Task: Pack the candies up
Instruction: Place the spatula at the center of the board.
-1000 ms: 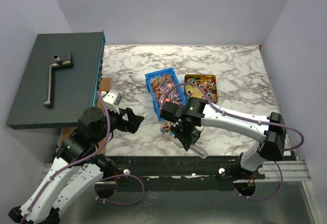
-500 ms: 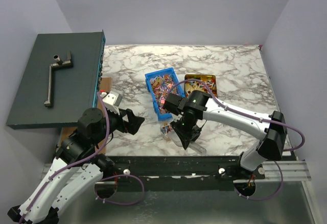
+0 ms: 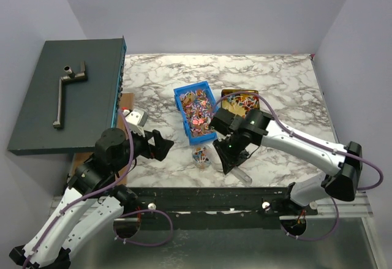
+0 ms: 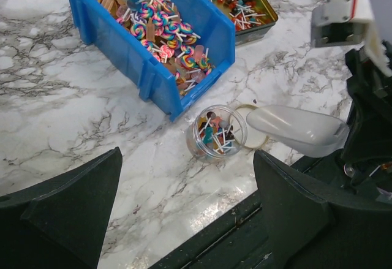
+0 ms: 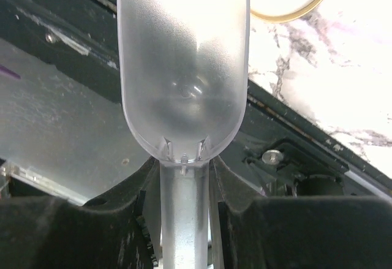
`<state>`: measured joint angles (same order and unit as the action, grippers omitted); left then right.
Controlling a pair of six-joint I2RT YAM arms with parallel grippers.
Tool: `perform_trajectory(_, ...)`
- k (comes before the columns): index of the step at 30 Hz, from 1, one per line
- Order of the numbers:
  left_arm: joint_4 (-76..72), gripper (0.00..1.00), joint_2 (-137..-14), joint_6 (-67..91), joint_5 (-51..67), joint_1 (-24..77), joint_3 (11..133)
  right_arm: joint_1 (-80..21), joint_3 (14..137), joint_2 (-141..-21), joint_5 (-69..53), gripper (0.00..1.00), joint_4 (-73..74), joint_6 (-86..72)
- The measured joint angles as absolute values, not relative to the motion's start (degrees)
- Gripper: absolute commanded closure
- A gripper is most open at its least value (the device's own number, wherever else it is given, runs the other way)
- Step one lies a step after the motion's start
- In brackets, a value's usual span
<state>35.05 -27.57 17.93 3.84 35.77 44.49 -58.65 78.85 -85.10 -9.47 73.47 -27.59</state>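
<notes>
Top external: candies (image 3: 197,108) fill a blue bin (image 3: 182,114) mid-table (image 3: 275,79), with more in the gold tin (image 3: 257,113) to its right and in the clear jar (image 3: 201,155) just near of it; the left hand (image 3: 160,145), fingers spread wide, is left of the jar. Left wrist: a translucent scoop (image 4: 297,128) lies just right of the jar, covering part of a round gold lid (image 4: 256,141). Right wrist: the right hand (image 5: 184,208) is clamped on the scoop's handle.

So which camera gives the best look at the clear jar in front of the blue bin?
Left wrist: the jar is large and unobstructed, and its open mouth shows candies inside. Top external shows it only small, with the contents hard to make out. Right wrist misses it, and the scoop fills the middle of that frame.
</notes>
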Motion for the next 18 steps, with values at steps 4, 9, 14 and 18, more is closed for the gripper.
perform_trajectory(4,35.0,0.10,-29.4,17.9,3.8,35.8,44.5,-58.7,74.6,-78.6,-4.6,1.00,68.9,-30.1)
perform_trajectory(9,35.0,0.10,-31.4,17.8,3.8,35.7,44.5,-58.7,68.2,-72.0,4.0,1.00,63.6,-33.6)
perform_trajectory(14,35.0,0.10,-32.7,17.7,3.6,35.7,44.5,-58.7,63.6,-66.0,12.1,0.99,59.3,-36.6)
perform_trajectory(18,35.0,0.10,-33.2,17.5,3.2,35.7,44.5,-58.7,61.1,-62.8,18.2,0.94,56.8,-38.5)
